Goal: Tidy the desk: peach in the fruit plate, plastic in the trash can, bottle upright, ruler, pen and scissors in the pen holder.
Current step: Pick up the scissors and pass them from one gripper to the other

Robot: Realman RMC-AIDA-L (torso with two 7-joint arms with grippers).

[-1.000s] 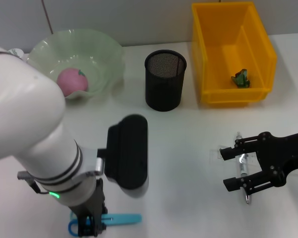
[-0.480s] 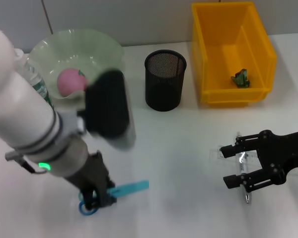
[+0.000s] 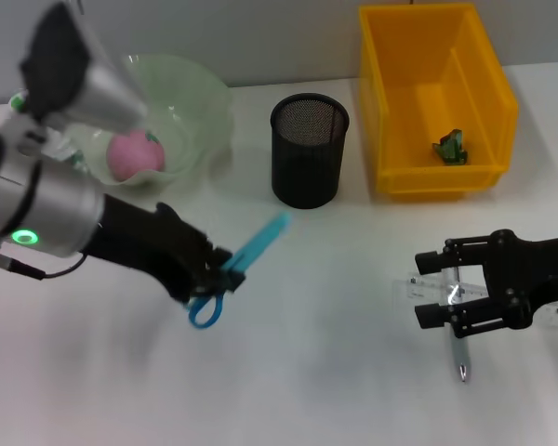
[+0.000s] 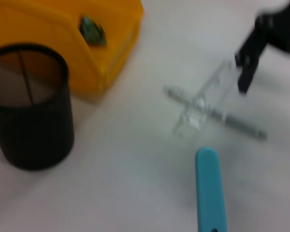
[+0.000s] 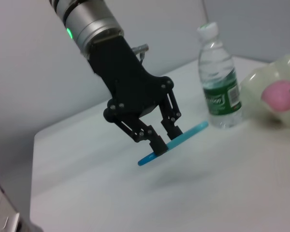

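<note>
My left gripper [image 3: 219, 271] is shut on the blue scissors [image 3: 253, 251] and holds them tilted above the table, blades pointing toward the black mesh pen holder [image 3: 309, 150]. The right wrist view shows this grip [image 5: 160, 141] on the scissors [image 5: 183, 137]. My right gripper [image 3: 426, 290] is open, its fingers either side of the clear ruler [image 3: 411, 290] and the pen [image 3: 460, 346] lying crossed on the table. The peach [image 3: 135, 153] lies in the green fruit plate [image 3: 200, 98]. The bottle [image 5: 220, 92] stands upright. Green plastic [image 3: 449, 147] lies in the yellow bin [image 3: 395, 102].
In the left wrist view the pen holder [image 4: 31, 106] and the yellow bin [image 4: 63, 48] are close together, with the ruler [image 4: 203, 104] and pen [image 4: 241, 125] beyond the scissors' blade [image 4: 210, 188]. In the head view my left arm hides most of the bottle.
My left gripper lifted the scissors from the front left of the table and swung them up and right toward the pen holder. My right gripper shifted slightly over the ruler and pen.
</note>
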